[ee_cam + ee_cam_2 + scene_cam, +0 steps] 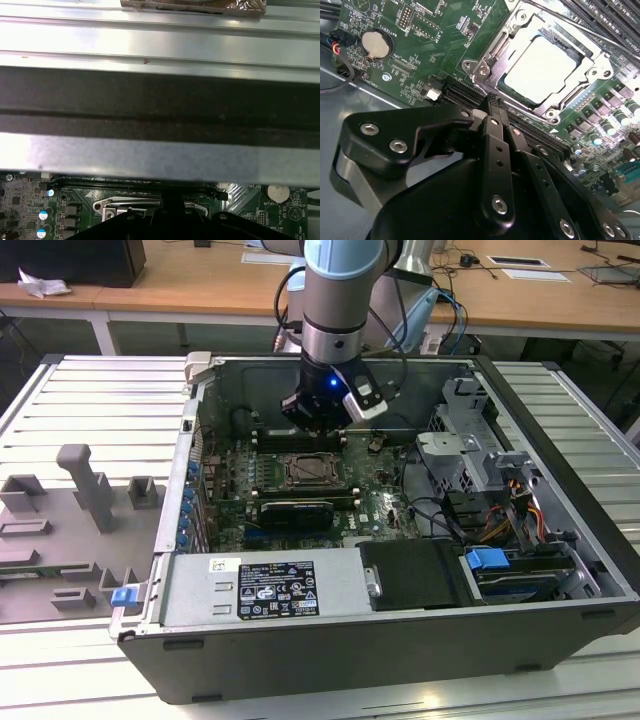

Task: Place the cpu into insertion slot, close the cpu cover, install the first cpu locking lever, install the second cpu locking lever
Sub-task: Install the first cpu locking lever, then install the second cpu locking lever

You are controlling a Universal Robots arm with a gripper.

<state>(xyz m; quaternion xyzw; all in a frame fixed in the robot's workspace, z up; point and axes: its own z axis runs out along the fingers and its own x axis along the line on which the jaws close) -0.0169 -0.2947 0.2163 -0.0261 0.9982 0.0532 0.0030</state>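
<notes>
Cpu [539, 68] sits in the insertion slot [496, 49], cpu cover [594, 64] closed over it. Gripper [492, 102] jaws clenched, empty, just beside the slot, above the green board [435, 40] inside the computer case [300, 660].

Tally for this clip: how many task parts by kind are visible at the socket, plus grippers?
cpu: 1, lying in the socket
insertion slot: 1
cpu cover: 1, closed around the chip
gripper: 1, fingers together, holding nothing, beside the socket
cpu locking lever: 2
Total: 6
</notes>
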